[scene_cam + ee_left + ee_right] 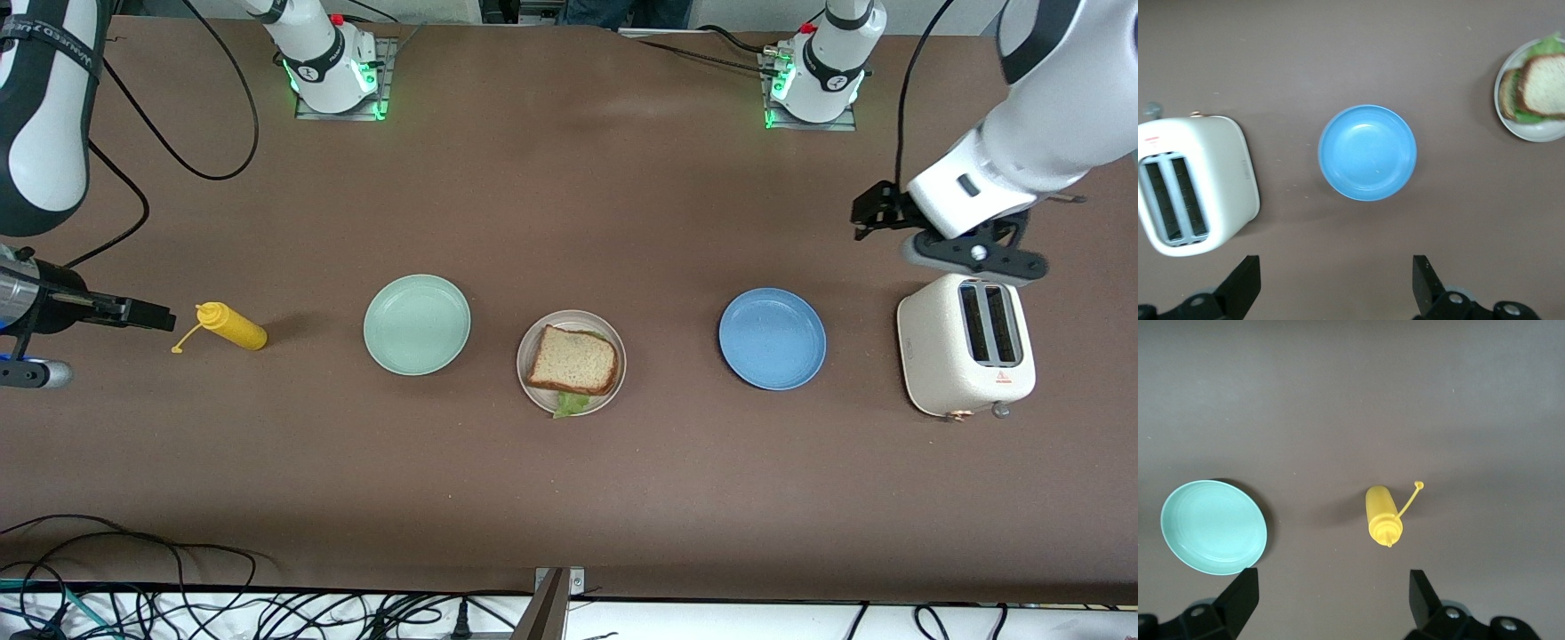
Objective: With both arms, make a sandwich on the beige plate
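We see the tan bread sandwich with green lettuce (573, 360) resting on the round beige plate (613, 389), between the mint-green plate (416, 324) and blue plate (772, 338). Left gripper (1335, 283) above the white toaster (965, 345) and right gripper (1331, 600) near the yellow squeeze bottle (233, 326) are both released, empty. A careless sweep could knock them.

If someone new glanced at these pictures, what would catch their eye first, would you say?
Probably the sandwich on the beige plate at mid-table, lettuce peeking out, between the mint-green plate and the blue plate. Next, the yellow squeeze bottle standing toward the right arm's end and the white toaster toward the left arm's end.
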Robot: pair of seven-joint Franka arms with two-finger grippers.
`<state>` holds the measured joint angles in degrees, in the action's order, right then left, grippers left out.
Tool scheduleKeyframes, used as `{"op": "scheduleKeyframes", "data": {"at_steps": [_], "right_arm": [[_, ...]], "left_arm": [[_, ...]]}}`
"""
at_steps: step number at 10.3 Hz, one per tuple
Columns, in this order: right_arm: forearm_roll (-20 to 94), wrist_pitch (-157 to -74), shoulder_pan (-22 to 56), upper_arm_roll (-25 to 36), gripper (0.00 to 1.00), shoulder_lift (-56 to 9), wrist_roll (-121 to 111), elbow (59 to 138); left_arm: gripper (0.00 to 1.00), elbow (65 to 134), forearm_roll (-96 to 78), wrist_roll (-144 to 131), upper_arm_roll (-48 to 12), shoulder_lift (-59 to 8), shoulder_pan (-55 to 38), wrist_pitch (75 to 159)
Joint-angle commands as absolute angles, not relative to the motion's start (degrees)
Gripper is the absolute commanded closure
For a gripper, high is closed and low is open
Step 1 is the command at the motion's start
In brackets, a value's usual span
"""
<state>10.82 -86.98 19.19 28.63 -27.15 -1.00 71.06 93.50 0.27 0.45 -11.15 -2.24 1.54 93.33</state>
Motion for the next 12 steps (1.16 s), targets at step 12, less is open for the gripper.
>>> {"op": "scheduleKeyframes", "data": {"at_steps": [12], "right_arm": [[7.83,-93.16,14.03,18.96,0.00,-21.71,0.35,77.96]], "left_arm": [[0.00,94.48,-0.35,-1.32,-8.09,1.06,1.67,90.09]]}}
